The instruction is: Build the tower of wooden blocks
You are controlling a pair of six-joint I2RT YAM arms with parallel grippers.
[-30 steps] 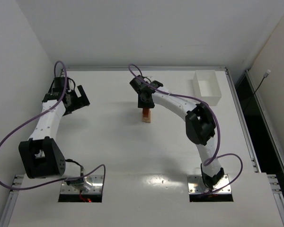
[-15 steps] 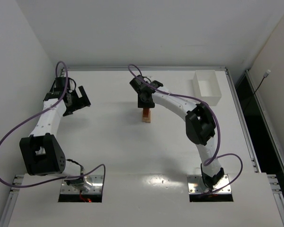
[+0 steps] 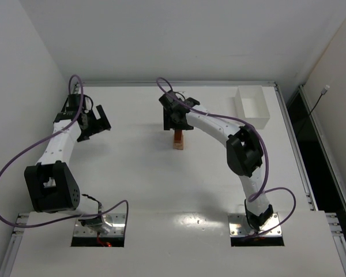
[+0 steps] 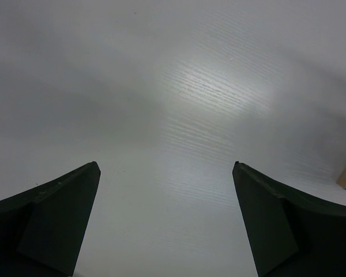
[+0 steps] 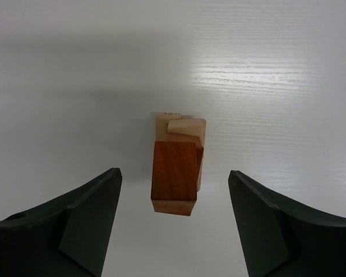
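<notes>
Observer: Tower (image 3: 178,141) stands mid-tabletop (image 3: 132,184), towards the far side, well apart from the white box (image 3: 252,105) in the far right corner. Narrow column, tan pieces below, reddish-orange block (image 5: 174,163) on top.

Colleague: Right arm (image 3: 216,122)?

Observer: Directly above the column. Right jaws wide, one on either side of it, a clear gap on both sides, nothing held. In the wrist view the column sits roughly midway between them.

Colleague: Left arm (image 3: 60,141)?

Observer: Off at the far left. Left jaws wide over bare tabletop, holding nothing. Well apart from the tower.

Colleague: Step in hand, your reading?

Observer: Judgement only: letting go of the top block and getting clear. To do that well, rise straight up with the jaws held wide. No sideways drift and no wrist twist until the tips are above the top block. The column is slim and unbraced, so a light nudge would likely topple it.

Colleague: Seating?

Observer: Top block looks offset and turned over the one beneath. A small tan piece (image 5: 183,126) shows beyond it, lower down; I cannot tell how it sits. I see no loose blocks elsewhere from above, so I judge the build near done.
</notes>
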